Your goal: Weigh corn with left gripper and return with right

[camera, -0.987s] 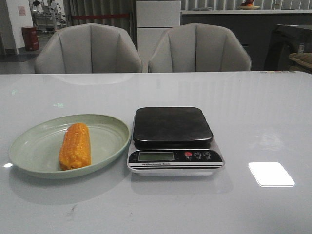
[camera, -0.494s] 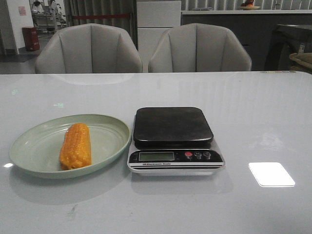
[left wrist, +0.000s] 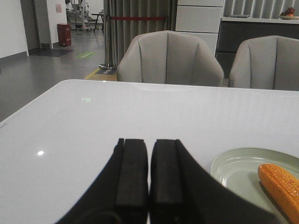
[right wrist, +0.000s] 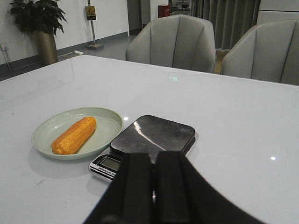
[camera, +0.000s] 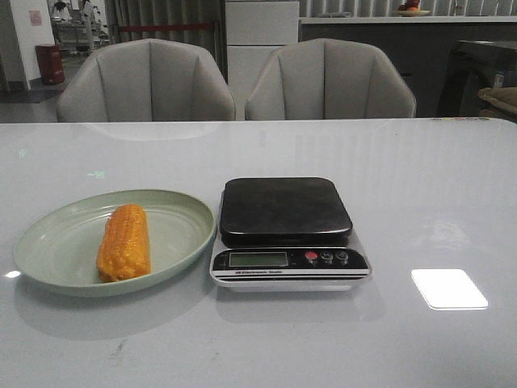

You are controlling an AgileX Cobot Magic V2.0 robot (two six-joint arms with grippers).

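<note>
Lower left of the front view, the corn (camera: 123, 242) lies in a green plate (camera: 48, 242), just left of the scale (camera: 287, 212). The left gripper (left wrist: 148, 179) and right gripper (right wrist: 154, 186) are clenched, empty.

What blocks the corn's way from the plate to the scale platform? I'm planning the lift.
Nothing visible does. The corn lies alone on the green plate, the scale sits right beside it with a bare platform, and no object stands between them.
</note>
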